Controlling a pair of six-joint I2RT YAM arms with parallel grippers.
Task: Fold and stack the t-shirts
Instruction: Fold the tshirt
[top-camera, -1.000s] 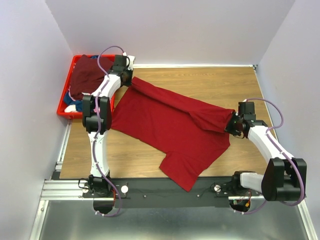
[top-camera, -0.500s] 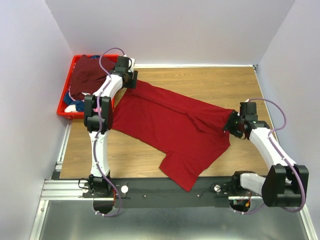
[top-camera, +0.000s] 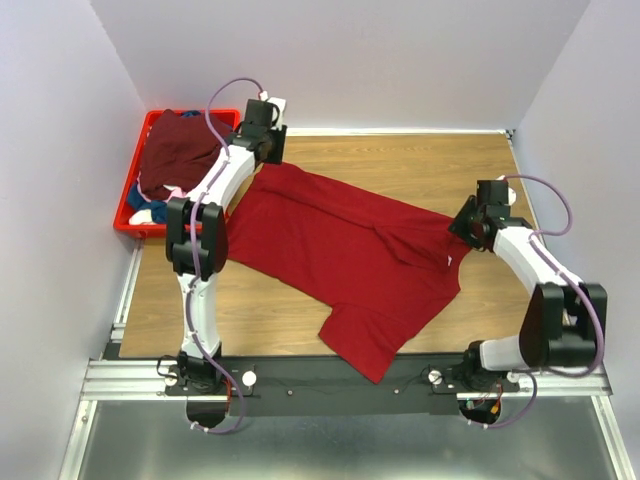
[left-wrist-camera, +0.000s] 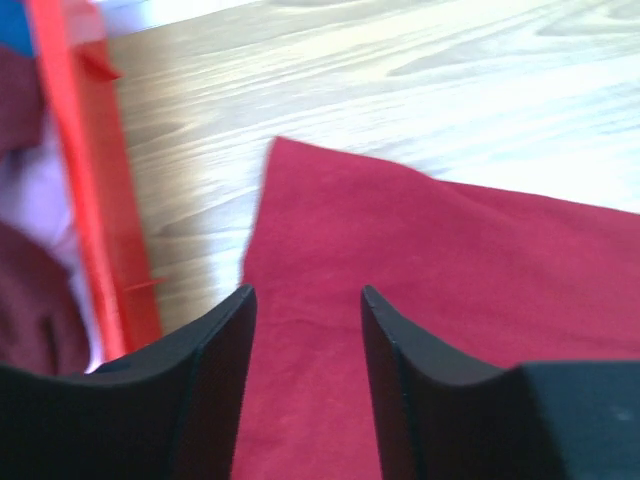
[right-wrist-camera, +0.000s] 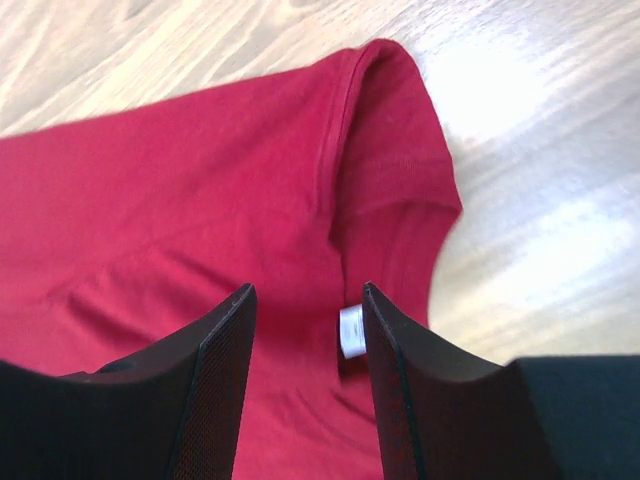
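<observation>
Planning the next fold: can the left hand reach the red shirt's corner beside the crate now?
Probably yes: the left hand hangs open over the red shirt at its corner, nothing between them.

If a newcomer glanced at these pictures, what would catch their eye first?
A bright red t-shirt sprawls diagonally across the wooden table. The left claw and right claw hover open over its opposite ends, holding nothing. At far left, a red crate holds darker clothes.
</observation>
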